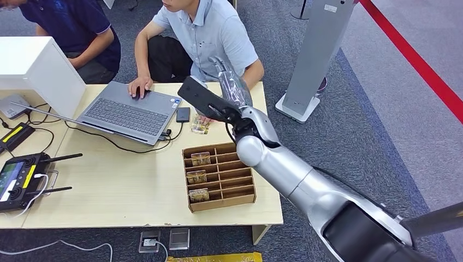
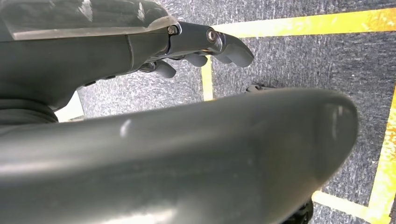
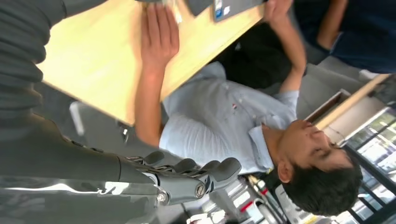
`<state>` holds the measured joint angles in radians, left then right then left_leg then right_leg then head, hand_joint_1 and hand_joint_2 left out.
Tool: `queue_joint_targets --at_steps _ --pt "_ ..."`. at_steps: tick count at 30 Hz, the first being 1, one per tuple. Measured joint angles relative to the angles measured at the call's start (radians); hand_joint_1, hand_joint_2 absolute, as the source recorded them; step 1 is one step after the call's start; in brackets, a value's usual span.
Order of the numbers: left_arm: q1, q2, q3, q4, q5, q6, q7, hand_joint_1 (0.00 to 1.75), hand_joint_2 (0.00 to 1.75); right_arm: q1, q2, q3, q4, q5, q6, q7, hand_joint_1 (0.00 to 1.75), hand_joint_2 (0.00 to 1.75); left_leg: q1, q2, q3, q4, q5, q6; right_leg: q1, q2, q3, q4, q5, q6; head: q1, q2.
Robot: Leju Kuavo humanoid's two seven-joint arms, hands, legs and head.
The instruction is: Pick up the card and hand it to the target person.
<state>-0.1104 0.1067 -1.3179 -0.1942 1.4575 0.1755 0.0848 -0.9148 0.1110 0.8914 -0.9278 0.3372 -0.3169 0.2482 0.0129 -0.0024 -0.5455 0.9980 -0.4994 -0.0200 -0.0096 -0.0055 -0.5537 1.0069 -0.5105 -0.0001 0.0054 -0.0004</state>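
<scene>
A gold card (image 1: 200, 125) lies flat on the wooden table (image 1: 125, 185) beside a black external drive, just in front of the person in the light blue shirt (image 1: 210, 33). That person's hand (image 3: 159, 35) rests palm down on the table with the card (image 3: 173, 8) at its fingertips. My right hand (image 1: 232, 84) hovers above the table's far edge, close to this person's chest; its fingers (image 3: 187, 169) are spread and hold nothing. An open cardboard box (image 1: 243, 191) with slots holds three more gold cards (image 1: 196, 176). My left hand (image 2: 205, 46) hangs over the floor, holding nothing.
A grey laptop (image 1: 128, 112) under the person's other hand, a black external drive, a white box (image 1: 33, 65) and a remote controller (image 1: 19, 177) with cables share the table. A second person in dark blue (image 1: 76, 27) sits at far left. A grey stand (image 1: 316, 54) rises at right.
</scene>
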Motion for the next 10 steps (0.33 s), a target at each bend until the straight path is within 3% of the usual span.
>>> queue_joint_targets --at_steps 5,10 --pt "0.004 0.0 0.002 0.0 0.005 0.004 0.002 0.0 0.0 0.214 -0.105 -0.082 -0.272 -0.113 0.001 -0.093 0.0 1.75 0.0 0.0 0.0 0.0 -0.001 0.0 0.0 0.0 0.0 -0.001 0.0 0.0 0.0 0.0" --pt "0.006 0.0 0.004 0.0 0.005 0.007 0.002 0.0 0.0 0.457 -0.183 -0.164 -0.46 -0.254 0.046 -0.252 0.0 1.75 0.0 0.0 0.0 0.0 -0.001 0.0 0.0 0.0 0.0 -0.001 0.0 0.0 -0.001 0.0"
